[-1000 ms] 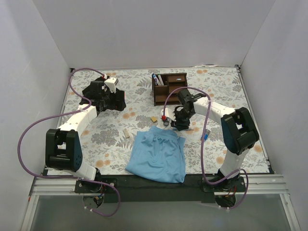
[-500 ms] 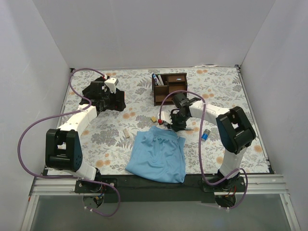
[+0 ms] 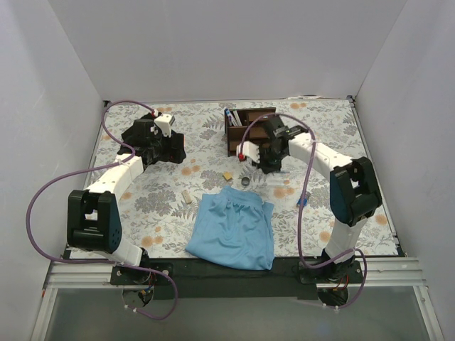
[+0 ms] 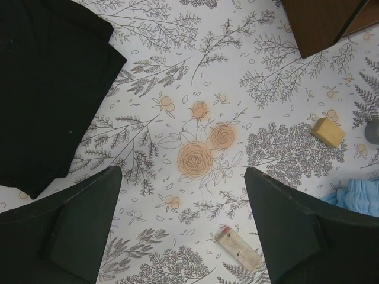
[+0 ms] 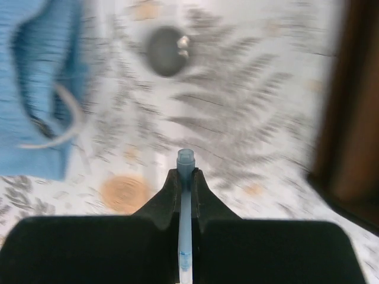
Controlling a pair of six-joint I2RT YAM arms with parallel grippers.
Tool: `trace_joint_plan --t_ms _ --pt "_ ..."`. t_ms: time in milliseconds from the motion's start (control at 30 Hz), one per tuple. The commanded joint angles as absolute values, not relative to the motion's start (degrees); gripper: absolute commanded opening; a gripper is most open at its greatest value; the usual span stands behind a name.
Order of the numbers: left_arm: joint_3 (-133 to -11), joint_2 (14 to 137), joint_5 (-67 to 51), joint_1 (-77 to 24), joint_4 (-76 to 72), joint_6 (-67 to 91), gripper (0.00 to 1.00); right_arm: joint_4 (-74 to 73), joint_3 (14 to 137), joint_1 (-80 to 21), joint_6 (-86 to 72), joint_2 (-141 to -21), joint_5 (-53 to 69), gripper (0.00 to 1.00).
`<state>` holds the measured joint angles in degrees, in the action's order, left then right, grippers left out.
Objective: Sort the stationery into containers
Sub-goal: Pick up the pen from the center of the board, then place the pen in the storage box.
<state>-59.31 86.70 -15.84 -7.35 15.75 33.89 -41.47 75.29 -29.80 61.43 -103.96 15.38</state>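
My right gripper (image 3: 269,165) is shut on a thin blue pen (image 5: 185,177), just in front of the dark brown wooden organizer (image 3: 250,128), whose edge shows at the right of the right wrist view (image 5: 349,118). A small dark ring (image 3: 245,182) lies on the mat below it, also in the right wrist view (image 5: 166,50). A tan block (image 3: 227,175) and a tan eraser (image 3: 186,196) lie left of the ring. A blue-capped cylinder (image 3: 302,202) lies to the right. My left gripper (image 4: 180,177) is open and empty above the mat, with the eraser (image 4: 240,248) near its right finger.
A light blue cloth (image 3: 234,227) lies at the front middle. A black cloth (image 3: 160,145) lies under my left arm, also in the left wrist view (image 4: 47,89). Pens stand in the organizer's back left slot (image 3: 229,116). White walls enclose the floral mat.
My right gripper has moved from the ring beside the blue cloth's edge back toward the organizer, with the blue pen in it. The left arm has not moved.
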Motion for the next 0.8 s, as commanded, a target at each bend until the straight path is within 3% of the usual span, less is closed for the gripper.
trace_joint_plan --t_ms 0,300,500,767 --pt "-60.5 86.7 -16.9 -7.6 13.5 34.3 0.86 -47.3 90.3 -25.3 59.2 -100.2 18.0 0.01" --pt "-64.1 89.6 -18.2 -7.6 13.9 34.6 0.86 -42.0 124.2 -18.9 30.1 -113.1 41.5 0.01" --pt "-65.5 91.6 -18.3 -7.6 14.8 35.2 0.86 -7.5 112.1 -18.1 6.6 -110.6 46.5 0.01" --pt "-68.7 94.3 -16.8 -7.6 17.5 34.3 0.86 5.5 117.1 -18.4 -5.1 -119.7 47.3 0.01"
